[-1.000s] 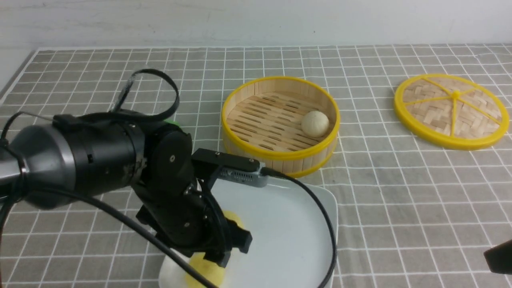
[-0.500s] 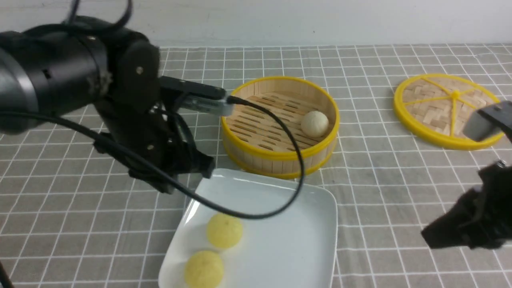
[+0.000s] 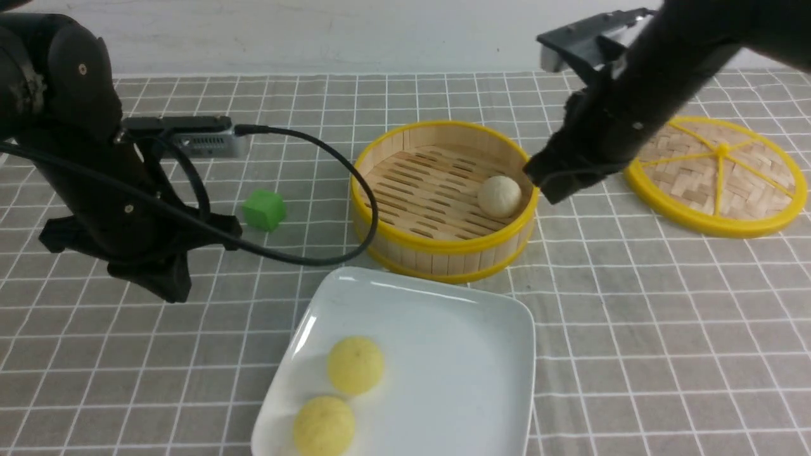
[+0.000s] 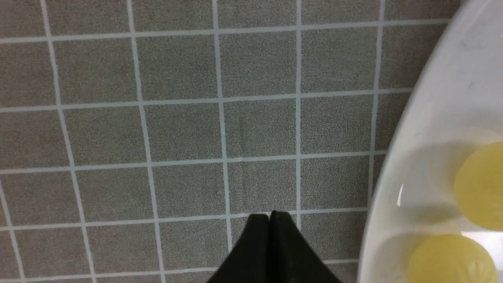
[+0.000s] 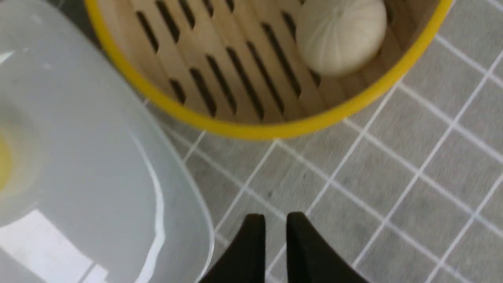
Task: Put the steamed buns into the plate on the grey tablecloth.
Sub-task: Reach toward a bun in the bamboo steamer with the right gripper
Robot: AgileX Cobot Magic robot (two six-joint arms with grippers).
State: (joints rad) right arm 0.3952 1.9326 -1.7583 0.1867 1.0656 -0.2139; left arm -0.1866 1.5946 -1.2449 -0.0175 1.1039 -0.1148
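Two pale yellow steamed buns (image 3: pixel 355 365) (image 3: pixel 324 425) lie in the white square plate (image 3: pixel 443 367) on the grey tablecloth (image 3: pixel 633 316). The off-white bun (image 3: pixel 499 195) sits inside the bamboo basket (image 3: pixel 443 244), against its right wall. My left gripper (image 3: pixel 174 288) hangs over bare cloth left of the plate; in the left wrist view its tips (image 4: pixel 270 215) are pressed together and empty, beside the plate's rim (image 4: pixel 393 177). My right gripper (image 3: pixel 548 189) hovers just outside the basket's right rim, close to the off-white bun (image 5: pixel 340 35). Its tips (image 5: pixel 275 218) stand slightly apart with nothing between them.
A green cube (image 3: pixel 263 209) rests on the cloth left of the basket, near the left arm. The flat woven lid (image 3: pixel 716 177) lies at the far right, behind the right arm. The left arm's cable loops over the cloth between cube and basket.
The left arm has risen off the plate and drawn back to the left, shutting its jaws and leaving both yellow buns there. The right arm has swung in from the lower right to the basket, its jaws parting.
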